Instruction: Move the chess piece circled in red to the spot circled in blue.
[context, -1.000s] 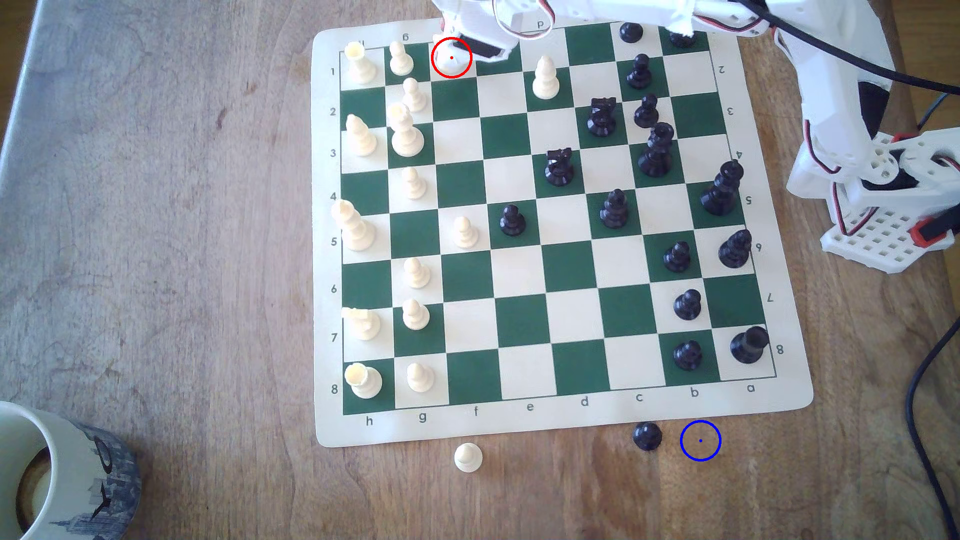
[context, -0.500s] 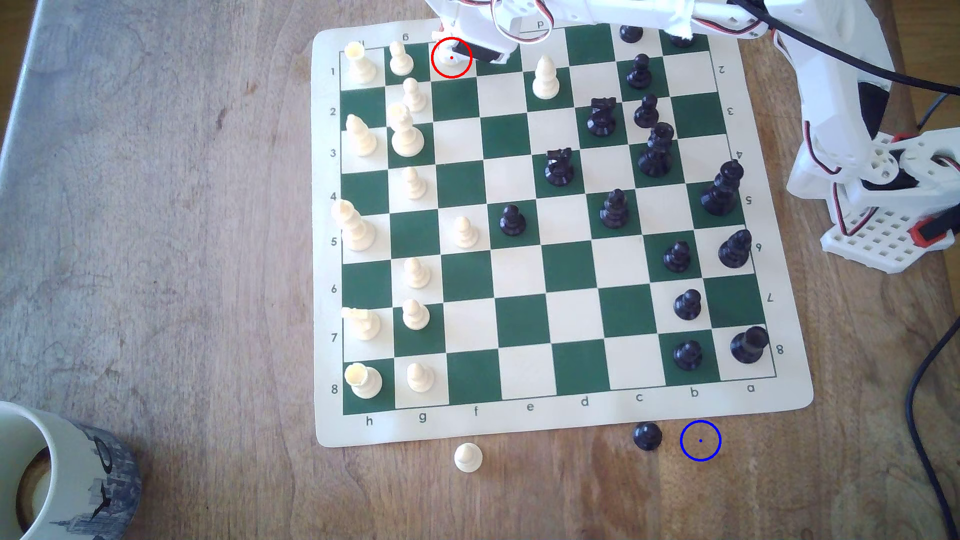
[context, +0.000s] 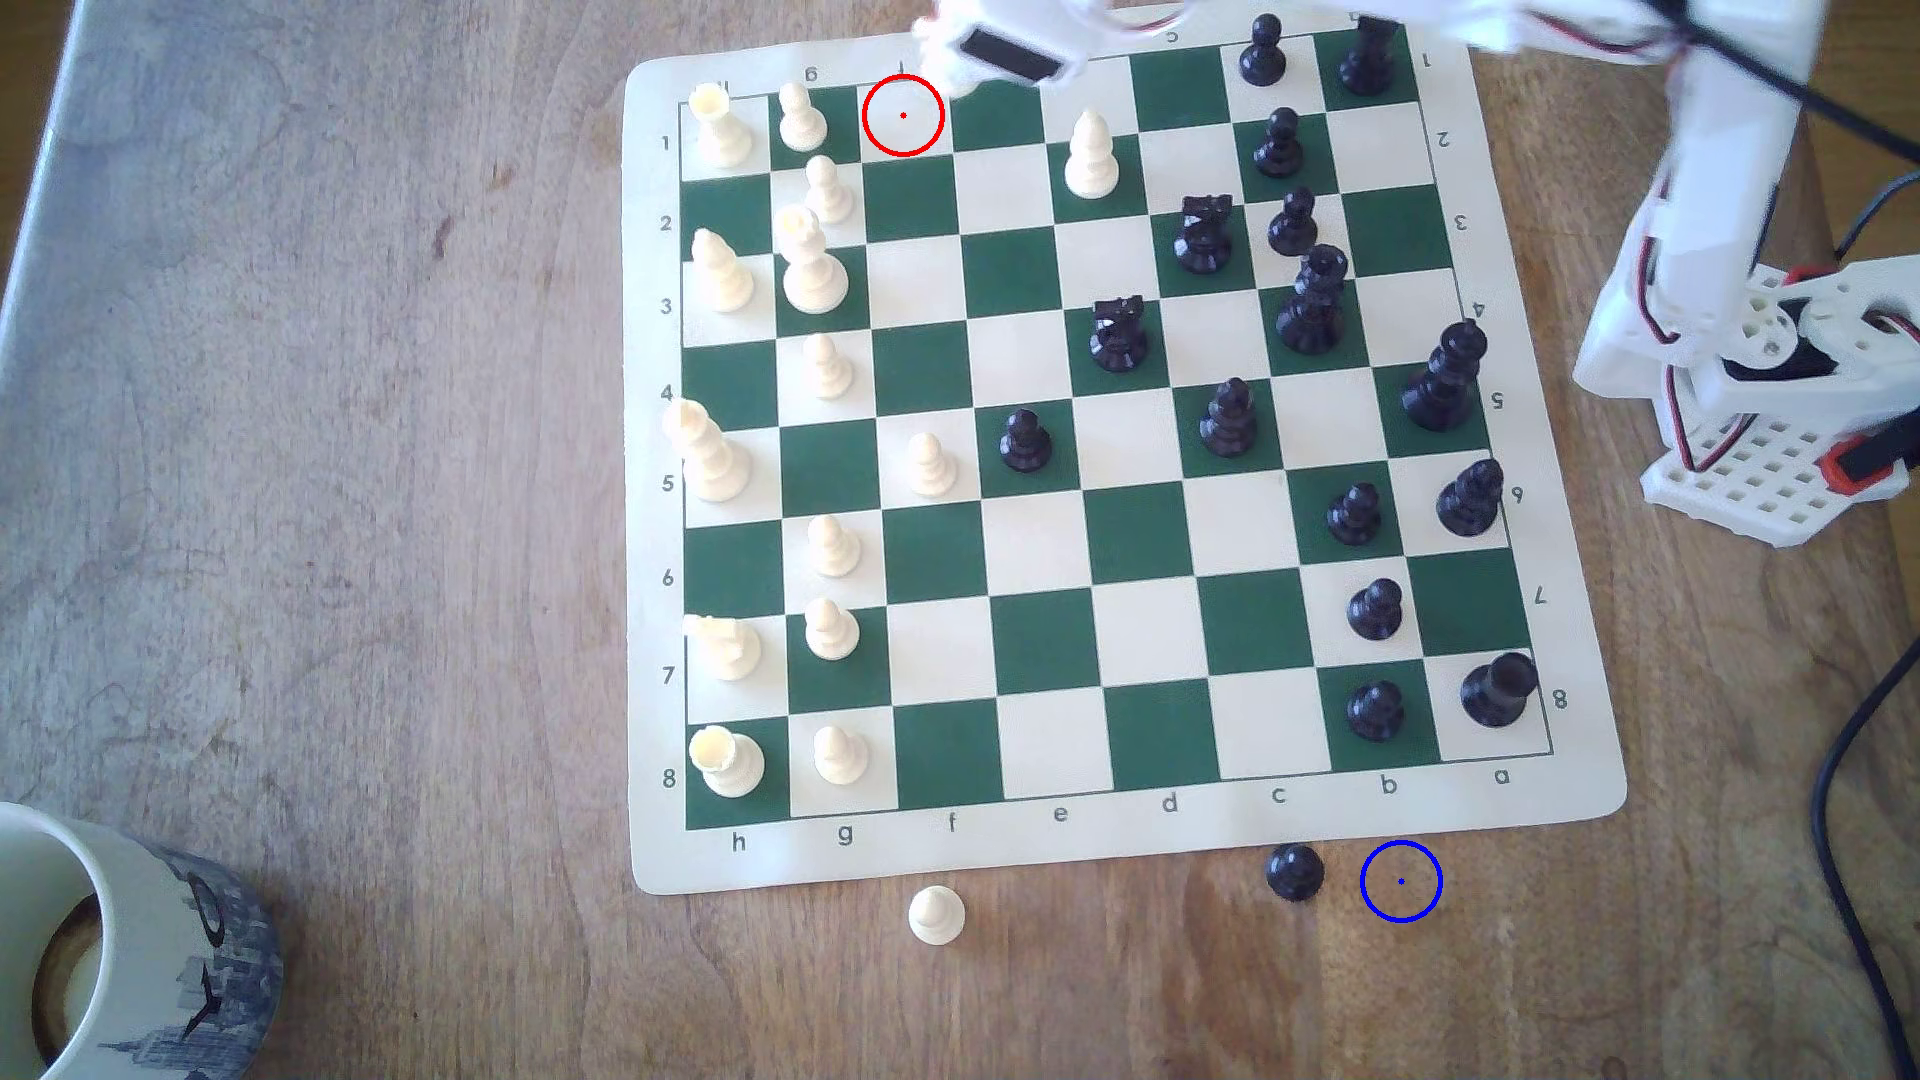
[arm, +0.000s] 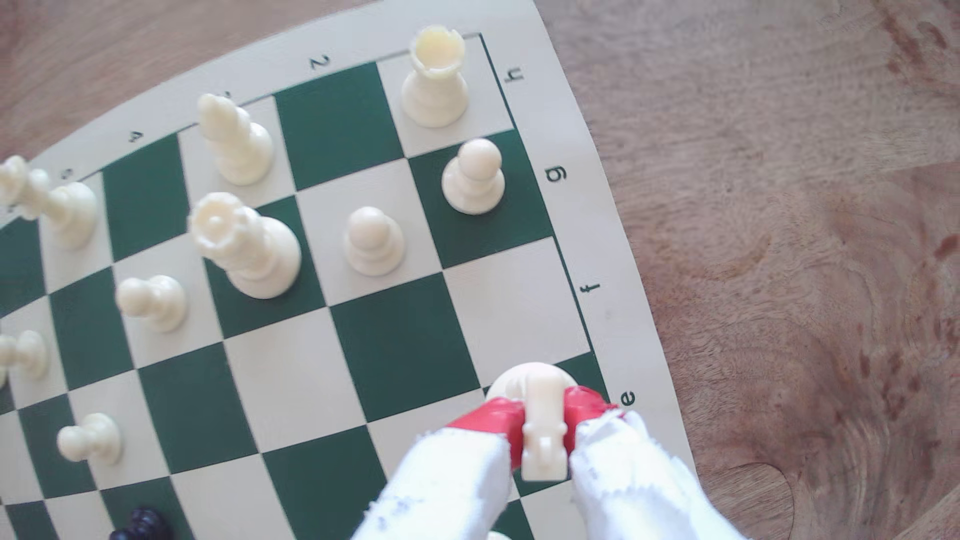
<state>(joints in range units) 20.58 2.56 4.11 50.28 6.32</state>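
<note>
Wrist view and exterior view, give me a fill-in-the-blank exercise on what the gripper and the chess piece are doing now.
1. The gripper is shut on a ____-coloured chess piece.
2. The gripper's fingertips are coloured ____.
3. In the exterior view, the square inside the red ring is ____ of any piece.
4. Just to the exterior view's left of the blue ring stands a ____ pawn.

Missing words: cream; red; empty; black
</note>
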